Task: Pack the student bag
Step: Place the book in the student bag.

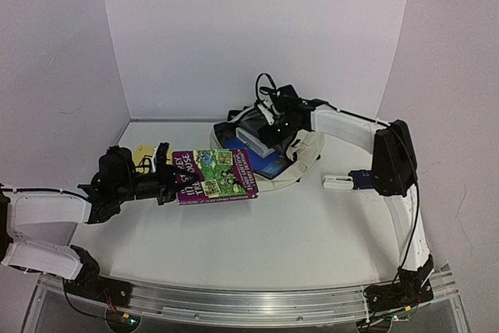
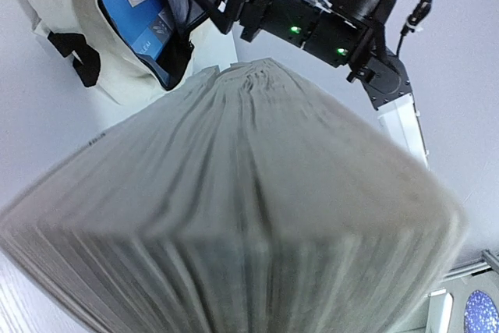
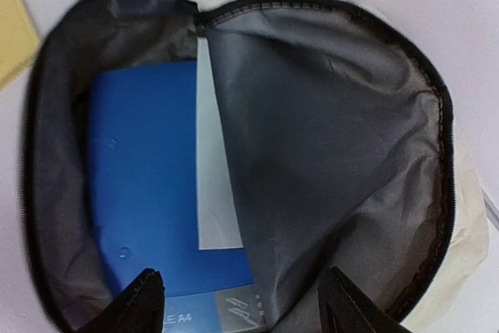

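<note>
The student bag (image 1: 302, 155) lies at the back middle of the table, cream with its black zipper open. In the right wrist view its grey lining (image 3: 327, 138) shows, with a blue folder (image 3: 148, 185) and a thick white book or box inside. My right gripper (image 1: 273, 126) hovers over the opening, jaws wide apart and empty (image 3: 243, 306). My left gripper (image 1: 173, 179) is shut on a purple and green book (image 1: 218, 176) and holds it above the table, left of the bag. The book's page edges (image 2: 234, 208) fill the left wrist view and hide my left fingers.
A yellow note (image 1: 143, 152) lies behind the left gripper and shows in the right wrist view (image 3: 12, 29). A small white and blue object (image 1: 347, 182) lies right of the bag, by the right arm's elbow. White walls close off the back and sides.
</note>
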Controlling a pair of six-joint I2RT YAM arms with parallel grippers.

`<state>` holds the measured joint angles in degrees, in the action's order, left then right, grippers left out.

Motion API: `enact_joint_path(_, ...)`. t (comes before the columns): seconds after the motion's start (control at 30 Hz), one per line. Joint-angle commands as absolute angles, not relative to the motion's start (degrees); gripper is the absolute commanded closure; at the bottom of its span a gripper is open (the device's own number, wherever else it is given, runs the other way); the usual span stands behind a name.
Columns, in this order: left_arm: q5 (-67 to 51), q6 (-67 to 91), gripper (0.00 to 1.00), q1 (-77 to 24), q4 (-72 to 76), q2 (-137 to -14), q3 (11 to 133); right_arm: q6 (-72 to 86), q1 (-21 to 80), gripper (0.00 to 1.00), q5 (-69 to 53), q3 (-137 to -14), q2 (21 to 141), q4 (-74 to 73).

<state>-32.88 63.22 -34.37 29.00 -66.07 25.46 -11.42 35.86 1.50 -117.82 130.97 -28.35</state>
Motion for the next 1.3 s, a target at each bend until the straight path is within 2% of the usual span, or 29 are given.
enact_joint_path(0.0, -29.5, 63.6, 1.0, -34.1, 34.7, -61.8, 25.1, -16.2, 36.2, 0.32, 12.0, -125.2, 137.6, -29.1)
enact_joint_path(0.1, -28.3, 63.6, 1.0, -34.1, 33.8, -60.4, 24.1, -17.0, 36.1, 0.37, 14.4, -128.7, 141.0, -29.0)
enact_joint_path(0.13, -27.9, 63.6, 1.0, -34.1, 33.7, -59.9, 23.7, -17.0, 36.1, 0.42, 14.9, -129.2, 141.9, -29.0)
enact_joint_path(0.3, -26.1, 63.7, 1.0, -34.1, 32.9, -57.9, 21.9, -15.9, 36.0, 0.86, 14.3, -130.0, 141.5, -28.9)
enact_joint_path(0.37, -25.6, 63.1, 1.0, -34.1, 32.4, -57.7, 21.8, -15.1, 36.0, 1.0, 12.0, -129.4, 139.7, -29.1)
enact_joint_path(0.67, -25.1, 61.4, 1.0, -34.0, 36.4, -65.1, 25.3, -11.0, 41.2, 1.0, -1.9, -122.7, 127.7, -30.7)
enact_joint_path(1.07, -31.0, 65.3, 1.0, -33.1, 57.1, -88.8, 36.6, -7.4, 42.1, 1.0, -4.4, -124.7, 125.6, -33.5)
enact_joint_path(1.27, -29.7, 72.2, 1.0, -28.0, 64.0, -99.1, 36.4, -6.5, 42.4, 1.0, -7.1, -122.1, 123.7, -33.7)
